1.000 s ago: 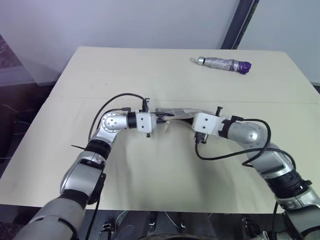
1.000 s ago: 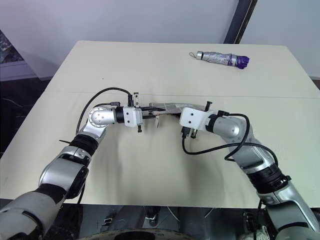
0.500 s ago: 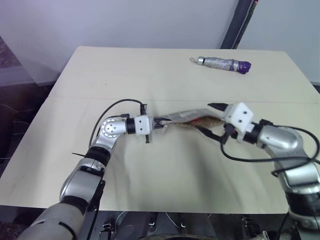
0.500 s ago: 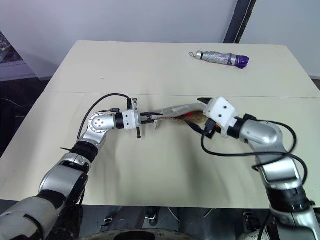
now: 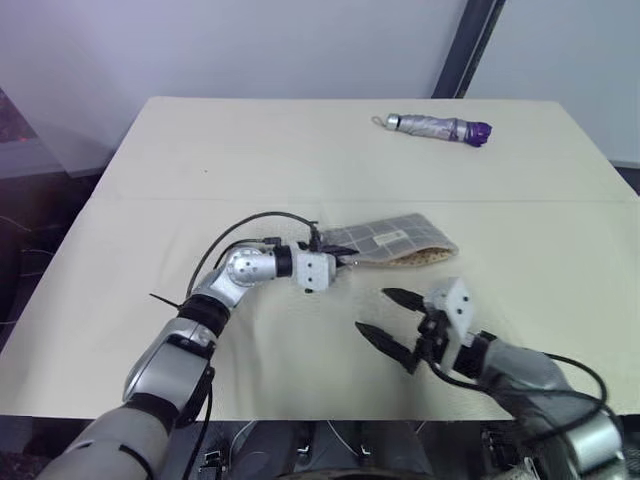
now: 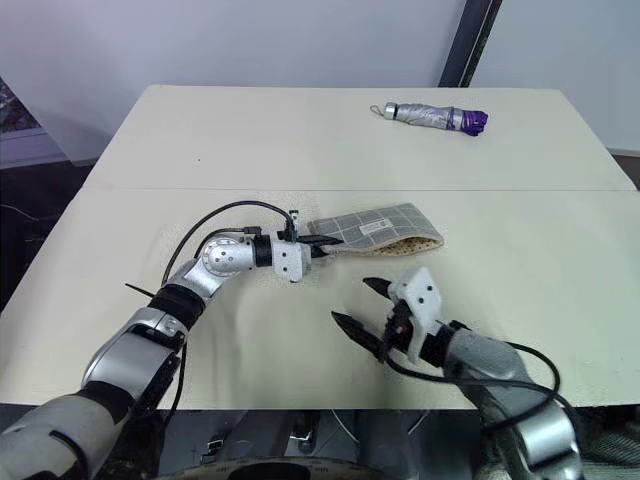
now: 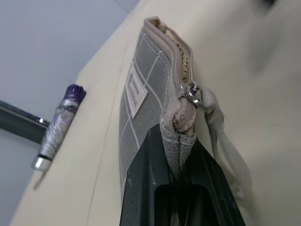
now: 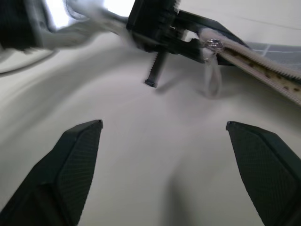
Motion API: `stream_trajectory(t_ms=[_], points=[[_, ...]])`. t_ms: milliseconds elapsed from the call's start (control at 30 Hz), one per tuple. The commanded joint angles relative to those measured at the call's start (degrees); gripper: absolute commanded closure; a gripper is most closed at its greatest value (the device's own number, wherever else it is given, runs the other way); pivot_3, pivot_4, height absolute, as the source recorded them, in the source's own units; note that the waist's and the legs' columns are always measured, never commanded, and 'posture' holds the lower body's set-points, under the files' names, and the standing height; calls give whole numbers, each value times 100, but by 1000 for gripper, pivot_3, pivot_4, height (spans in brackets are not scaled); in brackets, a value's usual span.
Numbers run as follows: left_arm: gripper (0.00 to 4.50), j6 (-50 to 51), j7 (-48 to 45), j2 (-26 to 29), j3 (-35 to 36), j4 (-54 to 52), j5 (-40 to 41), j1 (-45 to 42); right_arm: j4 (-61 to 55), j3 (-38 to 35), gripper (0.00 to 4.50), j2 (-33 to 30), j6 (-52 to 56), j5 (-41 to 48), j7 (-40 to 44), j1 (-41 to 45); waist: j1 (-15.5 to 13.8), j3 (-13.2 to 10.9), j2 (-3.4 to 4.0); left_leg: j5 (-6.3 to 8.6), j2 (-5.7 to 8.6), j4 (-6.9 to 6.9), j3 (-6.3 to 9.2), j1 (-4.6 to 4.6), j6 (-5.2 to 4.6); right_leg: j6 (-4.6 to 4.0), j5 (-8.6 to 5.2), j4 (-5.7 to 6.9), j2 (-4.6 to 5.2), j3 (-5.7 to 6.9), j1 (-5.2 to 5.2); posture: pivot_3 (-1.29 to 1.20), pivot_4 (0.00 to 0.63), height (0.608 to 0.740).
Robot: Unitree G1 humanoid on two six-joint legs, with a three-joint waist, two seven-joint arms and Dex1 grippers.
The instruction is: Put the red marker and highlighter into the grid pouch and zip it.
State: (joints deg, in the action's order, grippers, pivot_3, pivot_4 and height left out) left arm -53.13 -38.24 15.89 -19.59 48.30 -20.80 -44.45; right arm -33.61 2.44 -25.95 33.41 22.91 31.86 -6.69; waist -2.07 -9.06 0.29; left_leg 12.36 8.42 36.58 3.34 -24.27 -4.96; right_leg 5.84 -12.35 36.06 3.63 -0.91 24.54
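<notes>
Backing away from the flat grey grid-patterned fabric pouch (image 6: 378, 228), the right gripper (image 6: 363, 307) is hanging with fingers apart; the left gripper (image 6: 318, 243) is clamping the pouch's end on the beige worktop (image 6: 150, 150).

I see a folded silver umbrella (image 5: 433, 128) with a purple handle lying on the beige table (image 5: 200, 150), well beyond both jaws.

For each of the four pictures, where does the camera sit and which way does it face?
Eye views: head, facing down over the table; left gripper shut on grey grid-patterned fabric pouch, right gripper open.
Left wrist: along its fingers clamping the pouch end.
Right wrist: between its open fingers towards the zipper pull, shared with the left wrist.
</notes>
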Motion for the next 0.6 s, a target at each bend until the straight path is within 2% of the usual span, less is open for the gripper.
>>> stream_trajectory(t_ms=[33,267,433,600], points=[[4500,-187,740,93,-68,-272,-508,-286,518,439,136,429,-283,-523,-523,510,-10,0,0,-3,-2,-1,3,0,5,2,1,2,0,4,1,0,150,740],[4500,-285,1414,396,-239,-422,-989,-255,847,691,136,673,-389,-623,-529,715,-10,3,3,-6,4,-8,6,-9,9,21,14,4,-1,8,20,0,150,740],[4500,-353,1659,562,-373,-639,-1190,-128,943,358,136,1010,-220,-258,-605,968,-25,3,4,-8,4,-37,2,-9,14,21,14,2,0,3,35,0,150,740],[4500,-198,1778,558,-394,-831,-1155,-21,1019,431,136,966,-219,-302,-546,988,-19,3,4,-10,5,-37,5,-9,15,20,14,3,0,4,34,0,150,740]])
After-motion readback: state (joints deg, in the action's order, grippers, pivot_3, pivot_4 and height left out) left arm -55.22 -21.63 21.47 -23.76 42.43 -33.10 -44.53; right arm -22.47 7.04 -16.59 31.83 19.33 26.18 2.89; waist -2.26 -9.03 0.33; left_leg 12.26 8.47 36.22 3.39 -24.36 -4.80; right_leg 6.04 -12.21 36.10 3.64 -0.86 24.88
